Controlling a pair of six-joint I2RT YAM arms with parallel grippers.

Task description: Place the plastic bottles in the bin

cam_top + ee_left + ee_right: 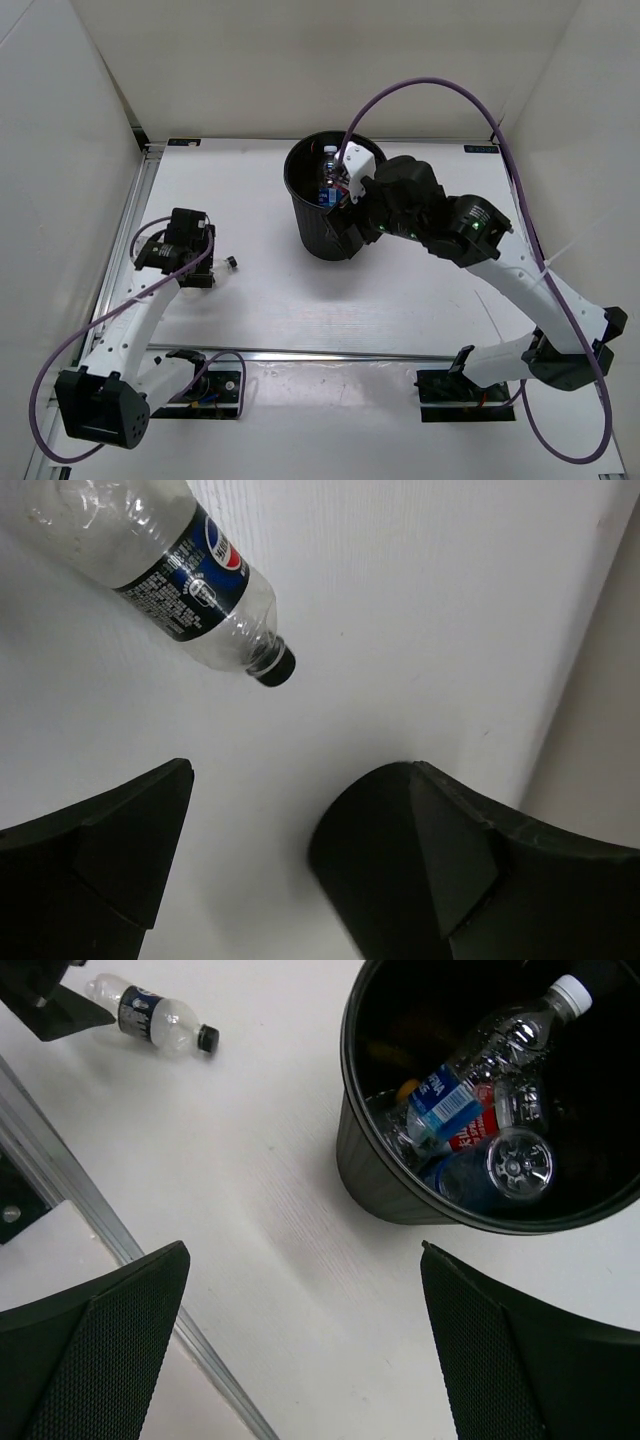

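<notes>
Item 1, the bin: you find it upright on the white table, in the upper middle of the top view and the upper right of the right wrist view. Its contents, seen in the right wrist view: 1 clear bottle with a blue label and white cap leaning against the inner wall, cap toward the upper right; 1 clear bottle seen base-on just beside it; a red label and an orange patch beneath them, too buried for you to tell more. Item 2, the bottle with the dark label and black cap: it lies on its side on the table, outside the bin, at the left of the top view, well apart from the bin. Item 3, the left gripper: its jaws stand wide apart with nothing between them, and it hangs just beside that bottle, whose cap points toward the gap. Item 4, the right gripper: its jaws are spread wide and hold nothing, and in the top view it sits above the bin's rim.
</notes>
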